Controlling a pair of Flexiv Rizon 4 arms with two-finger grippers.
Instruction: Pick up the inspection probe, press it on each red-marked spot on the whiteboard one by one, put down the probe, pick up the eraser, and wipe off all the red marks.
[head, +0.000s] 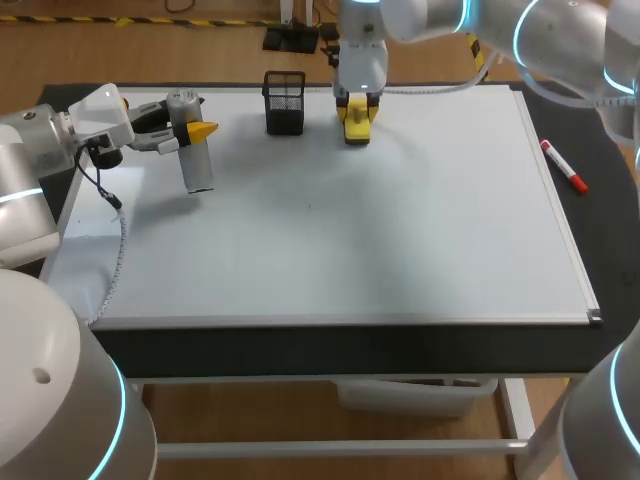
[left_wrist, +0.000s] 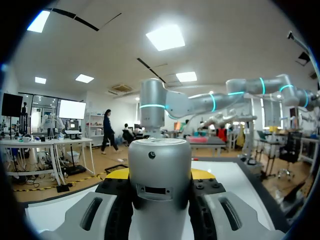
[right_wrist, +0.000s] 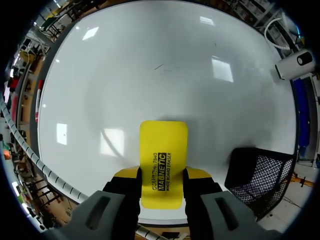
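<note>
Snugly, right tool (right_wrist: 162, 173) grips flat rectangular yellow eraser (right_wrist: 163, 145).

The basket (head: 285, 102) stands at the whiteboard (head: 330, 240)'s far edge, probe (head: 197, 165) left, eraser (head: 357, 125) right.

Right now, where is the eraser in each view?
Head view: eraser at the whiteboard's far edge, right of the black mesh basket.
Left wrist view: not in it.
Right wrist view: between the right gripper's fingers.
Shared landmark: the basket, beside it in both.
</note>
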